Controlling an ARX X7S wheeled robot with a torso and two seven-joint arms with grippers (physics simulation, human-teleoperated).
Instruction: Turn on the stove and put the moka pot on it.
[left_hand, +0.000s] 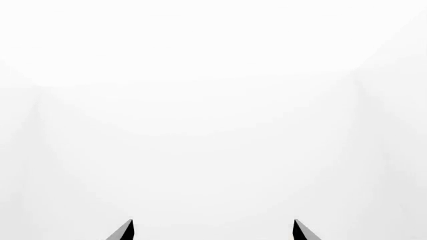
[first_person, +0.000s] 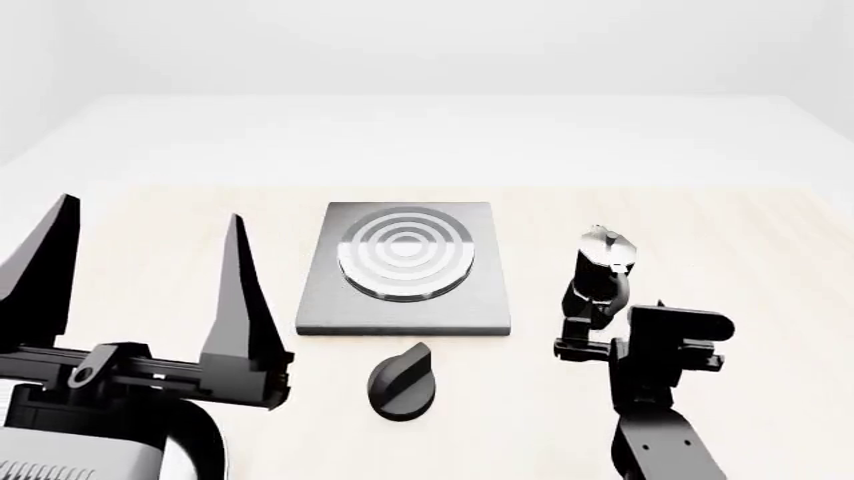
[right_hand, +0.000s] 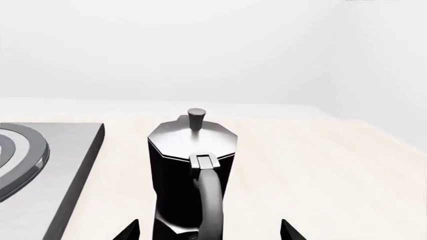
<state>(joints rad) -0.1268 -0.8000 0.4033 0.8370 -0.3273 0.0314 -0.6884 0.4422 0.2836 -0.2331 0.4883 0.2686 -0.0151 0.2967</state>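
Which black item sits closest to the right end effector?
The small black moka pot with silver lid, directly ahead of the right end effector; the black round knob lies farther left.

Moka pot (first_person: 603, 262) stands right of stove (first_person: 403, 270).

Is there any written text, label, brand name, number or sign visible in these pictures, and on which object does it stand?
None can be read in any view.
The stove, its knob and the moka pot show plain surfaces with no marking.
The left gripper and right gripper bear no label either.
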